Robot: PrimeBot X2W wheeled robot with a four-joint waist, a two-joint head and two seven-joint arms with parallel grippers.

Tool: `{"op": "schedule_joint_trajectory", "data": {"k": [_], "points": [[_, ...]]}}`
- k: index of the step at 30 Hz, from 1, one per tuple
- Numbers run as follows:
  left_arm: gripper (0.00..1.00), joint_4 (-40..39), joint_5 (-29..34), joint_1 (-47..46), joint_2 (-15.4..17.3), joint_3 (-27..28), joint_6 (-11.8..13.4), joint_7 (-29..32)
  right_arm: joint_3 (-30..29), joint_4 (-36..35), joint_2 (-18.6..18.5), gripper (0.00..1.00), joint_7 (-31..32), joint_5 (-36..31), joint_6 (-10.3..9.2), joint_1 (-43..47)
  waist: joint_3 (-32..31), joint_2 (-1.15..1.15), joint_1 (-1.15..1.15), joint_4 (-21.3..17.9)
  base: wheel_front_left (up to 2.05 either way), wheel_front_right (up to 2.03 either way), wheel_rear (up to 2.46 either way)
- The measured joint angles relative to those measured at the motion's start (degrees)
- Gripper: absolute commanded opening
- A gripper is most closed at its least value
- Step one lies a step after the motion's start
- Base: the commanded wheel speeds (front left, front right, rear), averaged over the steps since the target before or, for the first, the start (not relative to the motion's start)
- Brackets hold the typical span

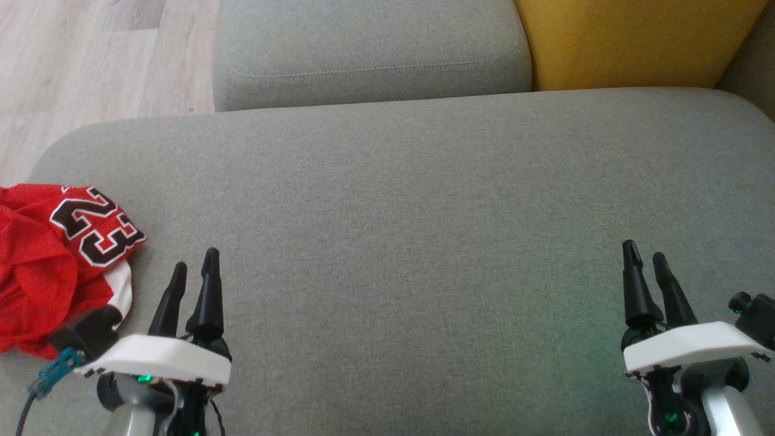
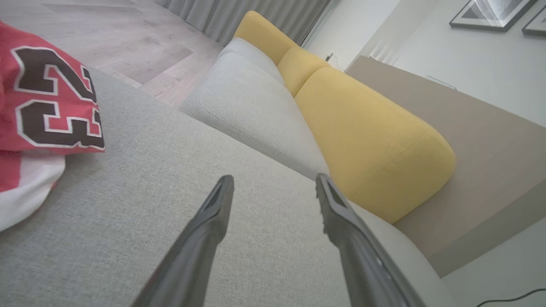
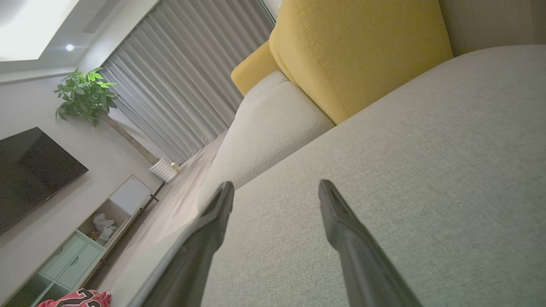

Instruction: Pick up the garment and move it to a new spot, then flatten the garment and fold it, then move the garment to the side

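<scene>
On the large grey seat cushion (image 1: 424, 200), at its left edge, lies the garment (image 1: 42, 260), a red jersey crumpled into a heap. A black, white-edged 23 faces up, and a strip of white fabric shows on the side toward the cushion's middle. Part of the heap reaches past the cushion's left edge in the head view. The left gripper (image 1: 195, 259) is over the cushion's near left part, just beside the garment. Its two dark fingers (image 1: 209, 290) are spread apart and hold nothing, and their tips are clear of the red fabric. In the left wrist view the printed number sits off to the left of the parted fingers, with bare grey weave between them. The right gripper (image 1: 645, 251) is over the cushion's near right part, well apart from the garment, and its jaws are likewise parted and empty. Beyond the cushion's far edge stands a smaller grey cushion (image 1: 369, 54), and next to that, toward the far right corner, a yellow back cushion (image 1: 629, 42). Pale wooden floor (image 1: 91, 60) shows past the cushion's far left corner.
</scene>
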Motion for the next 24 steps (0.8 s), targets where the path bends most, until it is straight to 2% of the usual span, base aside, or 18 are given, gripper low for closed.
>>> {"op": "schedule_joint_trajectory", "data": {"k": [2,3,24], "points": [[1.0,-0.01,1.7,0.12,0.37,-0.53,0.57,-0.49,0.13,0.01,0.0,1.0,0.01,-1.52,0.0,0.02,-0.06,0.0,0.0,0.06,0.0,0.0,0.0],[1.0,0.67,9.99,0.97,1.97,-3.89,3.36,-2.18,0.45,-0.18,0.01,1.0,0.09,-10.05,0.01,0.08,-0.4,0.0,0.0,0.24,0.0,0.0,0.0],[1.0,1.59,24.29,1.0,4.58,-9.15,8.36,-5.81,2.02,-0.98,0.42,1.0,-1.11,-25.62,0.16,0.64,-0.87,0.0,0.0,0.31,0.0,0.0,0.0]]}}
